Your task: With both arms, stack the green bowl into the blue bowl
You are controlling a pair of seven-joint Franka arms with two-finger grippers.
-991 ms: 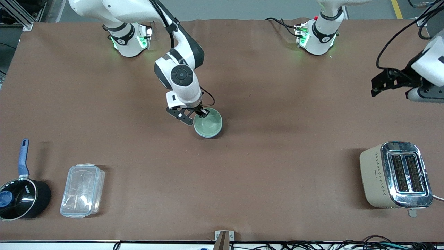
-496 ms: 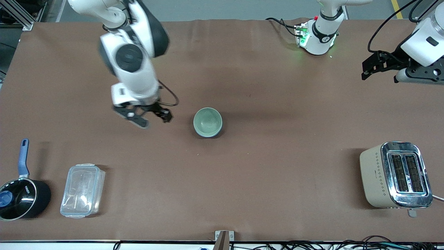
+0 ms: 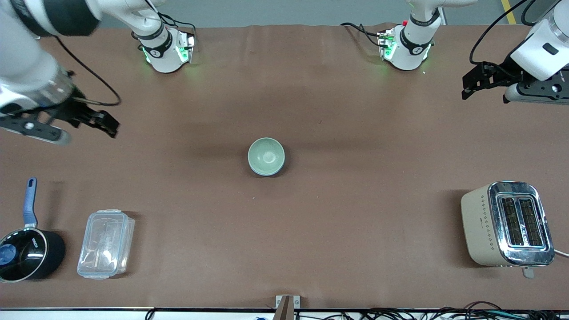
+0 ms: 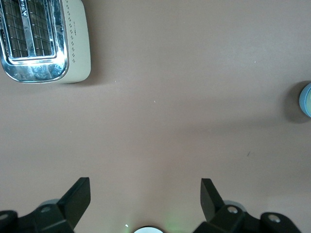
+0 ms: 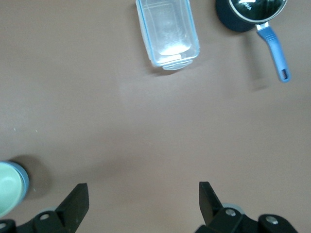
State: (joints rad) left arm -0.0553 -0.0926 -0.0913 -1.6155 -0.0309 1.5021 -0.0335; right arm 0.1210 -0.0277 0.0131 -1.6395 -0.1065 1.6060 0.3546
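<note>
The pale green bowl (image 3: 266, 154) sits nested in the blue bowl (image 3: 280, 166) at the middle of the table; only the blue bowl's outer edge shows around it. Neither gripper touches them. My right gripper (image 3: 89, 134) is open and empty, up over the table toward the right arm's end. Its wrist view (image 5: 142, 194) shows the green bowl (image 5: 8, 194) with the blue rim (image 5: 25, 177) at the frame edge. My left gripper (image 3: 485, 95) is open and empty over the left arm's end; its wrist view (image 4: 146, 190) shows a sliver of the blue bowl (image 4: 306, 99).
A cream and chrome toaster (image 3: 506, 224) stands near the front camera at the left arm's end. A clear plastic container (image 3: 106, 243) and a black pot with a blue handle (image 3: 26, 253) lie near the front camera at the right arm's end.
My right gripper let go of the green bowl's rim, rose and swung away toward the right arm's end of the table. The left gripper shifted slightly. The bowls stayed put.
</note>
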